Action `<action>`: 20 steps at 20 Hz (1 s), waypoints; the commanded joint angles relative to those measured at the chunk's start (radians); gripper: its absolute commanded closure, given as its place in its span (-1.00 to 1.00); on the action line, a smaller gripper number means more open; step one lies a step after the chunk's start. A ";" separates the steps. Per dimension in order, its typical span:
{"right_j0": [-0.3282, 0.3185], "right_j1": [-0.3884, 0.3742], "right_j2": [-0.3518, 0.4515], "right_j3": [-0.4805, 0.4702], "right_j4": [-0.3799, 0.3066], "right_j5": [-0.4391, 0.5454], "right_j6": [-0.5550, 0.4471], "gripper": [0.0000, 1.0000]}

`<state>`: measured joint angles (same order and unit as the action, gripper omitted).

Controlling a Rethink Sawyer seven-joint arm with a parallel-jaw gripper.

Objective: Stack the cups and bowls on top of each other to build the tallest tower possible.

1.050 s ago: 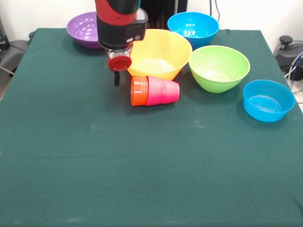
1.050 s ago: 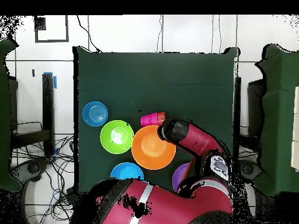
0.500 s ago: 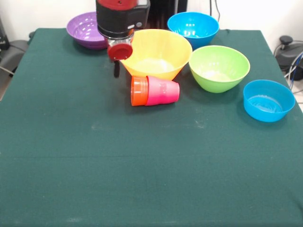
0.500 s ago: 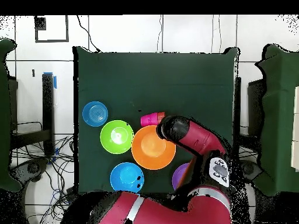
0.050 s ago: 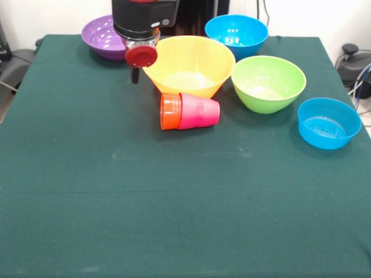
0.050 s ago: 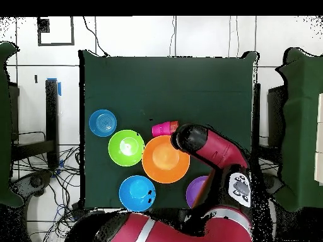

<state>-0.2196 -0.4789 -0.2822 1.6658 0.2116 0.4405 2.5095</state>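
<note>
Two nested cups lie on their sides on the green table [image 5: 174,220]: the orange cup [image 5: 170,111] sits inside the red-pink cup [image 5: 200,111], orange rim pointing to the picture's left in the front view; this toppled pair is all we have of a tower. We judge both to be thin, light, stiff plastic with a glossy, slippery wall; they would roll at a nudge, so the best hold looks to be across the pair's width near the rims, or over a single rim once upright.

To the right, slightly nearer, stands the small blue bowl [image 5: 328,122]; behind it the lime green bowl [image 5: 268,82]; just behind the cups, nearly touching them, the large orange-yellow bowl [image 5: 188,65]; these are also light and rigid, and we judge a wall pinch at the rim the only practical grip; their wide flare would slip otherwise.

The gripper [image 5: 135,70] hangs above the cloth at the left edge of the orange-yellow bowl, behind and to the left of the cups and clearly apart from them; only one dark finger shows below a red disc, so we cannot tell how wide the jaws stand; nothing appears to be held.

Farthest stand the purple bowl [image 5: 102,36], partly behind the arm, and the second blue bowl [image 5: 236,35].
</note>
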 commanded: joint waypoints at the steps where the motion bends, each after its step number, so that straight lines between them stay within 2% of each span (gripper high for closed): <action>1: 0.027 0.014 0.101 0.001 -0.047 0.067 0.002 1.00; 9: 0.053 -0.001 0.120 0.011 -0.058 0.129 -0.022 1.00; 15: 0.074 0.003 0.151 0.038 -0.047 0.086 -0.013 1.00; 19: 0.103 0.004 0.150 0.036 -0.064 0.047 -0.020 1.00; 20: 0.105 0.004 0.155 0.038 -0.067 0.039 -0.029 -1.00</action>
<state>-0.1398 -0.4814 -0.2604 1.6713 0.2106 0.4724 2.5095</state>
